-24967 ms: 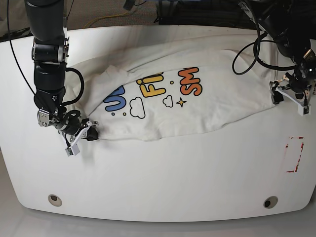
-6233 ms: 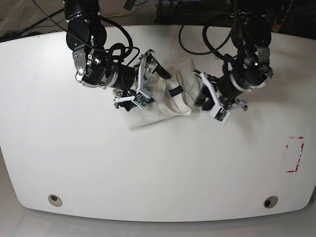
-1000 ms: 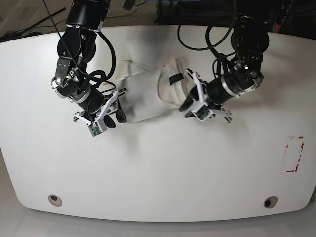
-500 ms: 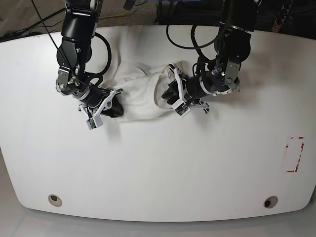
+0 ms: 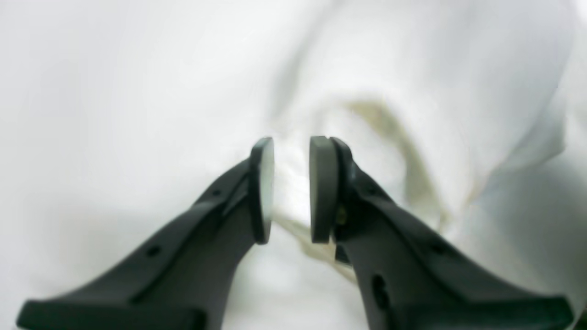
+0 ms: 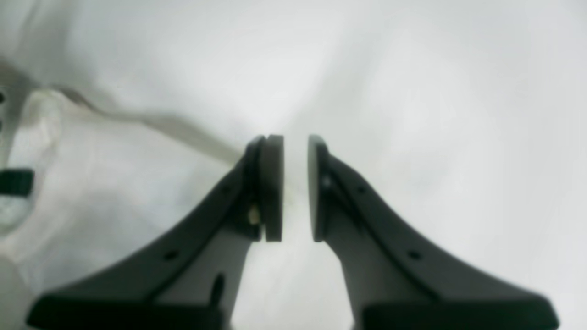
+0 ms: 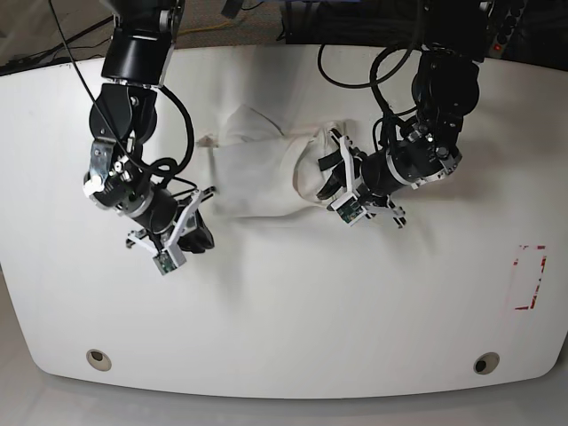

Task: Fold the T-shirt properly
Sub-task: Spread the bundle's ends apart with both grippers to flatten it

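The T-shirt [image 7: 262, 177] lies as a white folded bundle at the middle back of the table [image 7: 284, 311], with only plain white cloth showing. My left gripper [image 7: 335, 191] is at its right end. In the left wrist view that gripper [image 5: 291, 188] is nearly shut above the T-shirt [image 5: 412, 91], with a cream hem under the pads. My right gripper [image 7: 206, 232] is at the bundle's lower left corner. In the right wrist view its pads stand close together [image 6: 296, 188], and the hem of the T-shirt [image 6: 91, 192] runs up to them.
A red-marked rectangle [image 7: 530, 277] sits near the table's right edge. Two round holes [image 7: 98, 358] [image 7: 485, 363] lie near the front edge. Black cables [image 7: 355, 62] hang over the back edge. A small black tag [image 6: 16, 181] shows on the cloth.
The right gripper rose from the shirt's lower left edge. The left gripper moved left. The bundle now lies flatter and wider between them.
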Motion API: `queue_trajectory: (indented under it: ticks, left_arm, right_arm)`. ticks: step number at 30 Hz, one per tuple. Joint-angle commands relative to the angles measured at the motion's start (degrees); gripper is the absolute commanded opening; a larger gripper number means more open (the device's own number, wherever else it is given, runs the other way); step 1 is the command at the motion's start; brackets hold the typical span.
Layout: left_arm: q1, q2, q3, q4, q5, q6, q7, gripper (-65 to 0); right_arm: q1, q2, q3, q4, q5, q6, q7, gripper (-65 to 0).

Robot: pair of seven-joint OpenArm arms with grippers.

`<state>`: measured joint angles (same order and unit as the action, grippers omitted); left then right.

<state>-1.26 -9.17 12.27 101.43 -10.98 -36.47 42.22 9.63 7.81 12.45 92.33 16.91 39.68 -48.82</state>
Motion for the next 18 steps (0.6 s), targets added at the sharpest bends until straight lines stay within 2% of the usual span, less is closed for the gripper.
queue_trajectory:
  ticks: [1, 4, 6, 11, 18]
  left_arm:
    - [0.5, 0.2, -0.7, 5.2, -0.8, -0.1, 1.8, -53.6]
    - [3.4, 0.2, -1.6, 8.4, -0.8, -2.0, 4.5, -53.6]
    - [4.9, 0.2, -1.7, 8.8, -0.8, -3.5, 5.5, -53.6]
    - [9.6, 0.2, -1.9, 8.5, -0.6, -3.5, 7.2, -53.6]
    - [11.3, 0.2, -1.7, -0.5, -0.5, -3.5, 6.8, -53.6]
  right_arm:
    - [3.5, 1.7, -2.1, -3.1, -0.3, 0.3, 1.2, -56.9]
    - [6.7, 2.1, -5.8, -10.2, -3.4, 0.3, 2.5, -56.9]
    - [7.9, 2.3, -7.7, -14.4, -6.0, 0.3, 5.5, -56.9]
    - [8.7, 2.4, -10.2, -21.8, -12.4, 0.3, 13.5, -56.9]
    - [5.6, 4.1, -10.2, -20.5, -14.5, 0.3, 13.6, -56.9]
